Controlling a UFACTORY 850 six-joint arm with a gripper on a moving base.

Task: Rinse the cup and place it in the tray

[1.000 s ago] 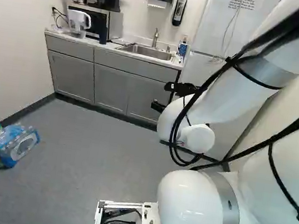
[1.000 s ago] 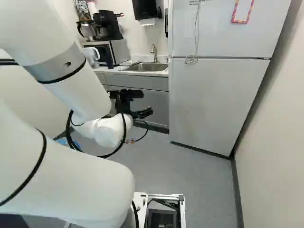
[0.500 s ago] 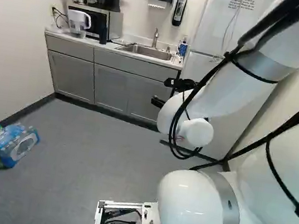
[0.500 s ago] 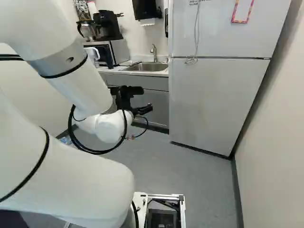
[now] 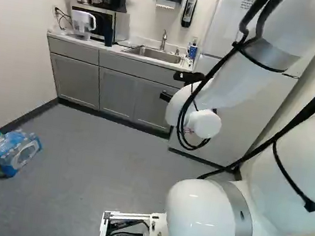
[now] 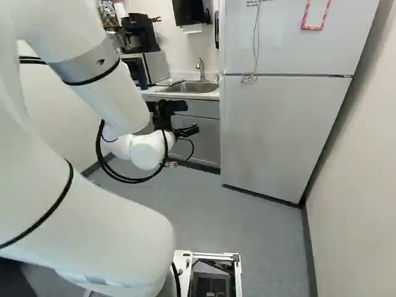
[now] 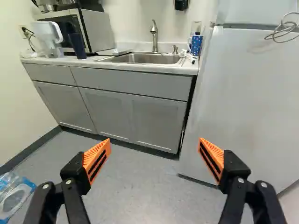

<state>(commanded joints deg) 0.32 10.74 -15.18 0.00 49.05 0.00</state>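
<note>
Jaws gaping wide and empty, likely awaiting a grasp

In the left base view's upper middle, the blue cup (image 5: 192, 51) is standing on the counter (image 5: 154, 63) beside the sink (image 5: 155, 53), seemingly handy for rinsing.

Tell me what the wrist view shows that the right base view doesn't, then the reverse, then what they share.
Wrist view only: the orange pads of the open pincer, the blue dotted cup beside the sink, and the wall outlet.

Right base view only: my white arm, the paper towel dispenser and the pink-bordered sheet on the fridge.

Both: that sink, its faucet, the fridge, the microwave and the grey cabinets.
</note>
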